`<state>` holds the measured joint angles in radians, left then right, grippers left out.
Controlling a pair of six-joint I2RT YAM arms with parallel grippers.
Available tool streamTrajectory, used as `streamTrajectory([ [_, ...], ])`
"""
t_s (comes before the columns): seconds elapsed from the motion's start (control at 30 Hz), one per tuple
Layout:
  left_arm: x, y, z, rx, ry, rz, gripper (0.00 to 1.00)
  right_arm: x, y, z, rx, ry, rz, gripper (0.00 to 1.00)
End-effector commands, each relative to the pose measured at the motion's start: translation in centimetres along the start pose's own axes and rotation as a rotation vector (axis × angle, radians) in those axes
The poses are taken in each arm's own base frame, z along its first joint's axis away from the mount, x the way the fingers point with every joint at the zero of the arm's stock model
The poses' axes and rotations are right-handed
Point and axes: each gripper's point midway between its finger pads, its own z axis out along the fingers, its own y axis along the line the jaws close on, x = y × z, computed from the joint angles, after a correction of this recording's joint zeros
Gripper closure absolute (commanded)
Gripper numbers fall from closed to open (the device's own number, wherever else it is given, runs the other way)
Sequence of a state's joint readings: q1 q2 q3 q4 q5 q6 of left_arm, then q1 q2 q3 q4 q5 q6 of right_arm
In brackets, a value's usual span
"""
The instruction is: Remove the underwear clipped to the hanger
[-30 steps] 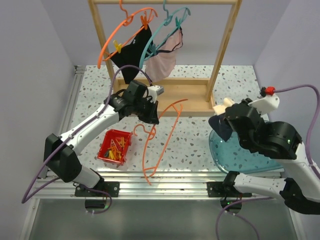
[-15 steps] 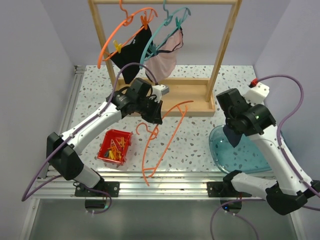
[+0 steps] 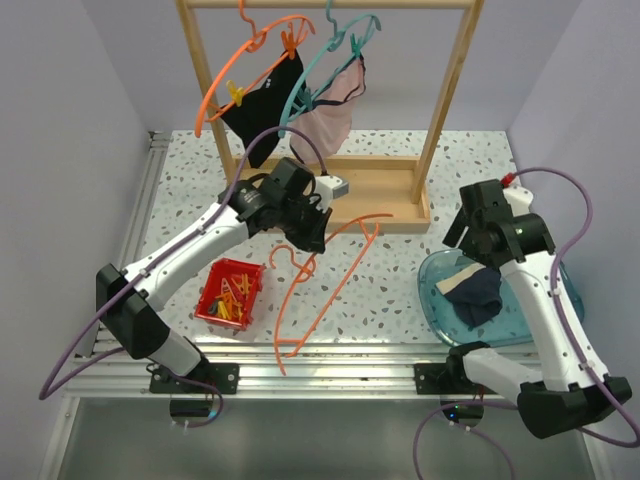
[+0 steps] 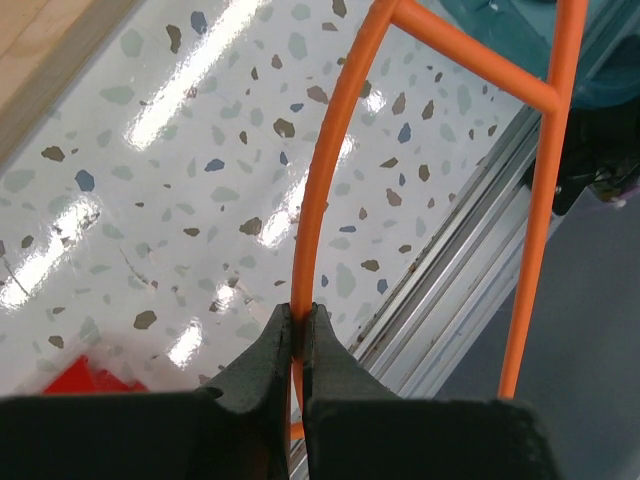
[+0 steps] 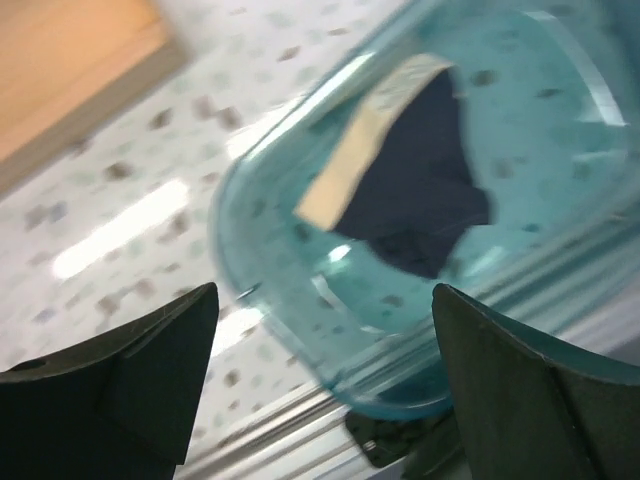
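Note:
Navy underwear with a beige lining point(image 3: 476, 291) point(image 5: 422, 205) lies loose in the teal bowl point(image 3: 432, 303) point(image 5: 262, 262). My right gripper point(image 3: 468, 232) point(image 5: 325, 300) hovers above the bowl, open and empty. On the wooden rack point(image 3: 446, 100), black underwear point(image 3: 263, 102) is clipped to an orange hanger point(image 3: 262, 50). Beside it, pink underwear point(image 3: 326, 126) is clipped to a teal hanger point(image 3: 352, 38). My left gripper point(image 3: 306, 236) point(image 4: 298, 320) is shut on the wire of a bare orange hanger point(image 3: 325, 285) point(image 4: 322, 190), holding it above the table.
A red bin of coloured clips point(image 3: 231, 291) sits front left on the speckled table. The rack's wooden base point(image 3: 375, 195) crosses the middle. A metal rail point(image 3: 330, 362) runs along the near edge, and the bare hanger's lower end reaches over it.
My right gripper has opened and the navy underwear has dropped into the bowl; that arm moved lower. The left arm shifted the bare hanger slightly right.

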<state>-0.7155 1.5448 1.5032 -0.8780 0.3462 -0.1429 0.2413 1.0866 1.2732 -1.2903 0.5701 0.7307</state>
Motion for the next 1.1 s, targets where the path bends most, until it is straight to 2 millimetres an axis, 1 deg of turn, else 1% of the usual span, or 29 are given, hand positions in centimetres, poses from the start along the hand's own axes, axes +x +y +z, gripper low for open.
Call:
streamTrajectory([
  [0.0, 0.8, -0.7, -0.5, -0.049, 0.045, 0.096, 1.0, -0.6, 6.9, -4.9, -0.491, 0.039, -0.085, 0.09],
  [0.07, 1.7, -1.2, -0.3, -0.071, 0.074, 0.144, 1.0, 0.2, 10.0, -7.0, -0.704, 0.082, -0.122, 0.09],
  [0.1, 2.3, -1.3, -0.3, -0.08, 0.098, 0.154, 1.0, 1.5, 11.4, -9.0, -0.851, 0.144, -0.146, 0.09],
  [0.13, 2.7, -1.3, -0.3, -0.086, 0.106, 0.167, 1.0, 1.7, 12.4, -10.2, -0.941, 0.158, -0.159, 0.09],
  [0.2, 3.3, -1.8, -0.3, -0.093, 0.115, 0.188, 1.0, 2.9, 13.3, -11.2, -1.04, 0.214, -0.194, 0.09],
  [0.23, 3.4, -2.1, -0.6, -0.098, 0.111, 0.202, 1.0, 3.9, 13.8, -12.7, -1.134, 0.278, -0.221, 0.09],
  [0.3, 3.6, -2.3, -0.7, -0.105, 0.112, 0.219, 1.0, 5.0, 14.0, -13.7, -1.217, 0.335, -0.263, 0.09],
  [0.33, 3.7, -2.7, -1.0, -0.107, 0.104, 0.239, 1.0, 5.6, 14.2, -14.8, -1.286, 0.382, -0.281, 0.09],
  [0.4, 3.9, -3.3, -1.3, -0.105, 0.095, 0.261, 1.0, 5.8, 14.0, -15.2, -1.319, 0.378, -0.335, 0.09],
  [0.43, 3.9, -3.6, -1.8, -0.101, 0.083, 0.278, 1.0, 6.5, 13.4, -15.3, -1.309, 0.416, -0.354, 0.09],
  [0.5, 4.3, -4.2, -2.2, -0.096, 0.077, 0.299, 1.0, 6.7, 13.1, -16.0, -1.346, 0.416, -0.412, 0.09],
  [0.57, 4.5, -5.1, -2.9, -0.074, 0.063, 0.318, 1.0, 7.5, 13.3, -16.7, -1.386, 0.46, -0.434, 0.1],
  [0.67, 5.1, -6.5, -3.6, -0.039, 0.056, 0.355, 1.0, 8.0, 13.5, -16.7, -1.399, 0.477, -0.455, 0.11],
  [0.73, 5.6, -7.5, -4.0, -0.017, 0.054, 0.382, 1.0, 8.1, 13.4, -16.2, -1.366, 0.453, -0.479, 0.11],
  [0.8, 6.2, -7.7, -4.1, -0.012, 0.065, 0.395, 1.0, 8.1, 13.6, -16.4, -1.381, 0.461, -0.485, 0.12],
  [0.9, 6.5, -8.1, -4.3, -0.007, 0.061, 0.413, 1.0, 9.2, 13.9, -17.4, -1.433, 0.533, -0.511, 0.16],
  [0.93, 6.4, -8.1, -4.3, -0.014, 0.058, 0.414, 1.0, 10.0, 14.0, -18.2, -1.468, 0.561, -0.542, 0.17],
  [0.97, 6.5, -8.1, -4.3, -0.02, 0.059, 0.413, 1.0, 10.9, 13.9, -18.6, -1.485, 0.605, -0.556, 0.21],
  [1.0, 6.3, -8.0, -4.4, -0.027, 0.053, 0.415, 1.0, 12.0, 13.7, -19.7, -1.532, 0.67, -0.581, 0.23],
  [1.03, 6.2, -8.0, -4.5, -0.036, 0.048, 0.42, 1.0, 12.5, 13.6, -20.1, -1.55, 0.698, -0.589, 0.26],
  [1.07, 6.0, -7.9, -4.5, -0.041, 0.044, 0.42, 1.0, 13.5, 13.4, -20.0, -1.555, 0.75, -0.588, 0.31],
])
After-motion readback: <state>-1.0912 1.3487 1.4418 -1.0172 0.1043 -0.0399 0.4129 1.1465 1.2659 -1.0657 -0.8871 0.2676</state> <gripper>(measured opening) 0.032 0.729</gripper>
